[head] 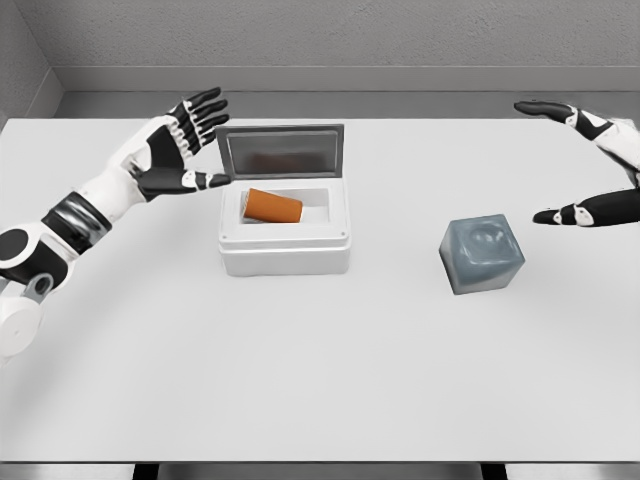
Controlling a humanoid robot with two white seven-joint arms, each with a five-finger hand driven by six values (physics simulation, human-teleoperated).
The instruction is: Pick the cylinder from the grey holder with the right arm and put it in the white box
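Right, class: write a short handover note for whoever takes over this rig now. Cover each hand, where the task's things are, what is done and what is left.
Left hand: open, fingers spread, raised beside the open lid of the white box, holding nothing.
Right hand: open, empty, at the right edge above the table, apart from the grey cube-shaped holder.
Orange cylinder: lying tilted inside the white box.
Grey holder: socket on top is empty; it stands on the white table, right of the box.
Done: cylinder picked and placed in the box.
Left: nothing of the placing itself; the box lid is open.
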